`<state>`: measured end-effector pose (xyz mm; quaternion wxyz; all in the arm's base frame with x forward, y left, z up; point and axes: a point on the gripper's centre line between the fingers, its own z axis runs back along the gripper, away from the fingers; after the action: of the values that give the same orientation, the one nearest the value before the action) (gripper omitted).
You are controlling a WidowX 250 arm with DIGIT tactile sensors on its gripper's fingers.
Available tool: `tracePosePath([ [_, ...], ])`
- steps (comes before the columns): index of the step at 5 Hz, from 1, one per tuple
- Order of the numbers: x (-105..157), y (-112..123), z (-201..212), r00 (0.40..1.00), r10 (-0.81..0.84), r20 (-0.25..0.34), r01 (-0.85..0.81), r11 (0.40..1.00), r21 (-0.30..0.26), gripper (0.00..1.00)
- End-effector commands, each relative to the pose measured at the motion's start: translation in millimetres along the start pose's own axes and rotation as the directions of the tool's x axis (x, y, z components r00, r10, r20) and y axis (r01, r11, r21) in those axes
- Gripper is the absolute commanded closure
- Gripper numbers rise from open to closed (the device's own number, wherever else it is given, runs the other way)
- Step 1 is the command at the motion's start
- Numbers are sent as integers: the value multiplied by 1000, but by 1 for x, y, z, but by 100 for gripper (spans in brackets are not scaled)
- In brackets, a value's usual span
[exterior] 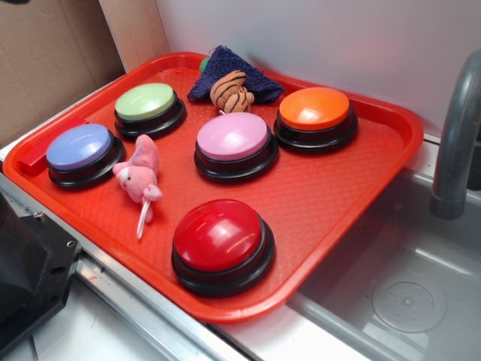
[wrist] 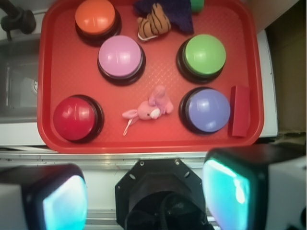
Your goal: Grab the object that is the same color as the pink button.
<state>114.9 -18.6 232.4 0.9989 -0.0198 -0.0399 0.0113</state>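
Looking down from the wrist view, we are seeing our gripper (wrist: 144,191) hanging well above the near edge of the red tray (wrist: 48,72), its two pads spread wide apart with nothing between them. We are not yet touching anything, so we are judging the task to be at its very start: the matching is a matter of looking, and the reach, the descent and the close are all still ahead.

The pink button (exterior: 232,137) is sitting near the middle of the tray, with the orange button (exterior: 314,108) to its right, the green button (exterior: 146,102) to its far left and the red button (exterior: 218,235) nearer to us. The pink toy (exterior: 140,177) that shares its color is lying on the tray floor, between the blue button (exterior: 80,147) on the left and the pink button, apart from both, its white string trailing toward the near rim. The striped toy (exterior: 231,92) is resting on a dark blue cloth (exterior: 225,64) at the far edge, and we are leaving it alone.
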Motion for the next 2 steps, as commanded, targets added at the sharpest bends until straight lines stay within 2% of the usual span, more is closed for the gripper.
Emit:
tracePosePath([
  [1, 21, 30, -31, 965, 261, -2, -260, 962, -80, 0],
  [2, 29, 34, -60, 929, 371, -2, -370, 925, -86, 0],
])
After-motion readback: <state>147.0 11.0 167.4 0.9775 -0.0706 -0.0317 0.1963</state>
